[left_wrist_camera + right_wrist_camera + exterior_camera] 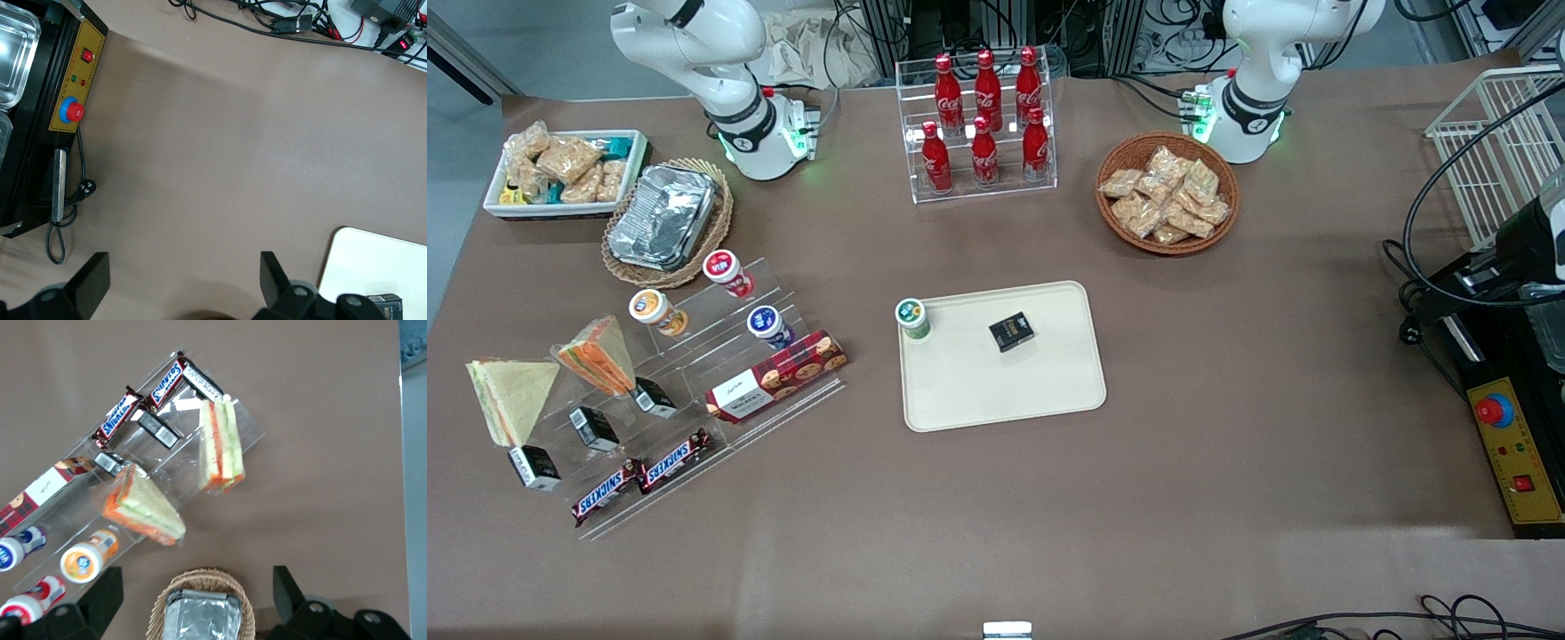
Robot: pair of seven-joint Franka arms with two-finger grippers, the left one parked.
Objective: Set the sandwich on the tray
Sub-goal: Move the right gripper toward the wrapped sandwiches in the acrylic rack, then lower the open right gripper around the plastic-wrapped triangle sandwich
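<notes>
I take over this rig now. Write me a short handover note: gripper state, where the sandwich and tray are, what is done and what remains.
Gripper: open, empty, high above the foil-tray basket.
Sandwich: on the clear display stand at the working arm's end, beside the orange-striped sandwich.
Tray: mid-table, holding a green-lidded cup and a small black box.
Done: nothing.
Left: grasp, carry, place on tray.

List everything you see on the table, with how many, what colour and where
sandwich: 1, pale bread, red-green filling, clear rack at working arm's end
orange-layered sandwich: 1, same rack
tray: 1, cream, table middle
black box: 1, on tray
green-lidded cup: 1, tray edge
Snickers bars: 2, rack's nearest step
cola bottles: 6, red, clear stand
foil tray: 1, silver, in wicker basket
snack basket: 1, brown
gripper: open, above the foil tray
</notes>
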